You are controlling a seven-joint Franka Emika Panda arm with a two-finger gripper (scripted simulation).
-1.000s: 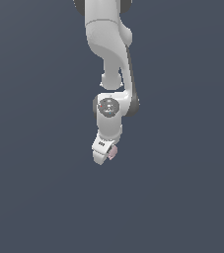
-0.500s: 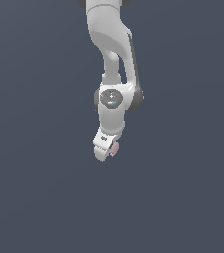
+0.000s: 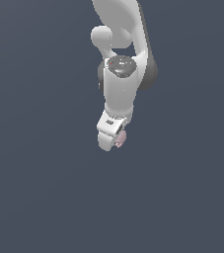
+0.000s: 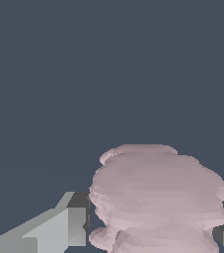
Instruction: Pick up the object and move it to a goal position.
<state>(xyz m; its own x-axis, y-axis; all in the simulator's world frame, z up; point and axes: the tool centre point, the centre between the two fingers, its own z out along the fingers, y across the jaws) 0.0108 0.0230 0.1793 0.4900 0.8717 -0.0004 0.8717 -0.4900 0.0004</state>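
The object [image 3: 120,138] is a small pale pink lumpy blob, peeking out at the tip of my white gripper [image 3: 114,141] in the exterior view. In the wrist view the object [image 4: 158,197] fills the space between my two grey fingers [image 4: 59,227], which press on it from both sides. My gripper is shut on it and holds it up above the flat dark grey surface. The arm hangs down from the top of the exterior view, tilted slightly.
The dark grey ground [image 3: 44,197] spreads evenly all around. No other objects or edges show in either view.
The arm has risen and its wrist has swung, carrying the pink object upward in the exterior view. The grip on the object is unchanged.
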